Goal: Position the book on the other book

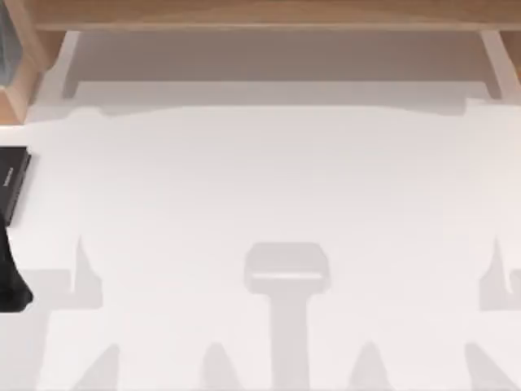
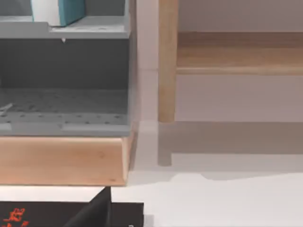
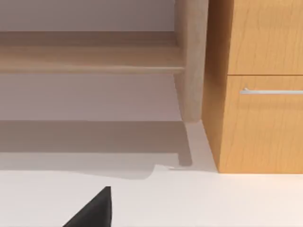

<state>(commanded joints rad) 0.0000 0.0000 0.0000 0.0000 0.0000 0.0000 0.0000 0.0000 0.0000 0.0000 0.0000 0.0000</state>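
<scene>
The book [image 2: 71, 11] has a teal cover and white pages, and it stands on the upper level of a grey shelf unit [image 2: 66, 30] in the left wrist view. The other book [image 1: 11, 184] is flat and black and lies at the table's far left edge. In the left wrist view the other book [image 2: 52, 215] shows red print on its cover, just in front of the shelf's wooden base. A dark part of my left gripper [image 2: 97, 212] hangs just over it. My left arm [image 1: 11, 285] shows at the left edge. A dark tip of my right gripper [image 3: 94, 210] hovers above bare table.
A wooden cabinet with a drawer handle [image 3: 270, 91] stands on the right side. A light wooden ledge [image 1: 260, 15] runs along the back, with wooden posts [image 2: 167, 61] at its ends. The white tabletop [image 1: 269, 179] carries arm shadows near the front.
</scene>
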